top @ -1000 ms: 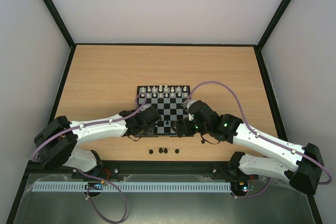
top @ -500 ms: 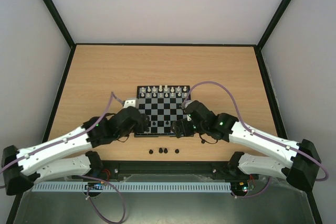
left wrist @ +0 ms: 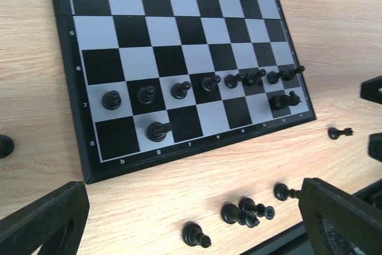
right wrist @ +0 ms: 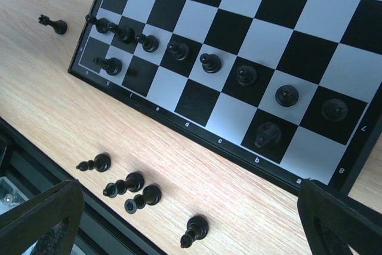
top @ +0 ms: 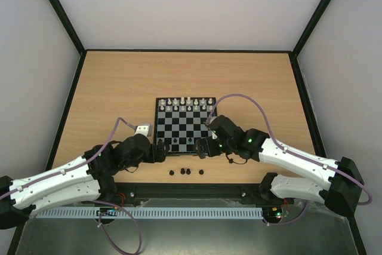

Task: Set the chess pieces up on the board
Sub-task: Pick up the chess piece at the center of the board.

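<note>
The board lies mid-table, with white chess pieces in its two far rows. Black pawns stand in a line on the second row from the near edge, and two black pieces stand on the nearest row. A dark knight stands near the board's corner. Several loose black pieces lie on the wood in front. My left gripper is open at the board's near-left corner, holding nothing. My right gripper is open over the near edge, also holding nothing. The loose pieces lie between the left fingers, and those pieces also lie between the right fingers.
One black piece lies on the wood beside the board's left edge, and another lies off its right side. The table's dark front rail runs just this side of the loose pieces. Grey walls enclose the table on three sides.
My left arm has drawn back from over the board's near-left squares toward the near left, and its jaws have opened. My right arm has shifted only slightly.
</note>
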`<move>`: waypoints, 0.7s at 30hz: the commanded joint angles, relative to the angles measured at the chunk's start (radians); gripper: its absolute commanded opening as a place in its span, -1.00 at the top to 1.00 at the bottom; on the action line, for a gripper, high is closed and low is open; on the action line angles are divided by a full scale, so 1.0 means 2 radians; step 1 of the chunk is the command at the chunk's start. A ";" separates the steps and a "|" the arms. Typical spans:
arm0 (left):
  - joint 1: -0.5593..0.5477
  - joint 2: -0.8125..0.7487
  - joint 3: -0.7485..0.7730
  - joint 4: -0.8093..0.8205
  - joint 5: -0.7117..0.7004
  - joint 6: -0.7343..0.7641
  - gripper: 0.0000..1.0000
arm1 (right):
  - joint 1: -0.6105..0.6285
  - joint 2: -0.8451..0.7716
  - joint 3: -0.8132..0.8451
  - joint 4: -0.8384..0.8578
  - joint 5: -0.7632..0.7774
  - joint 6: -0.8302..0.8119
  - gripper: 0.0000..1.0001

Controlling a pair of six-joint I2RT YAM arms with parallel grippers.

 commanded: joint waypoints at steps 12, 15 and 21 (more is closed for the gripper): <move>-0.053 0.029 -0.059 0.179 0.001 0.020 -0.99 | 0.001 0.006 -0.006 -0.001 0.059 0.009 -0.97; -0.059 0.048 -0.056 0.208 -0.045 0.009 -0.99 | 0.001 0.013 -0.013 -0.001 0.121 0.013 -0.97; -0.059 0.113 0.001 0.166 -0.119 -0.002 -0.99 | 0.000 0.023 -0.011 0.006 0.134 0.003 -0.97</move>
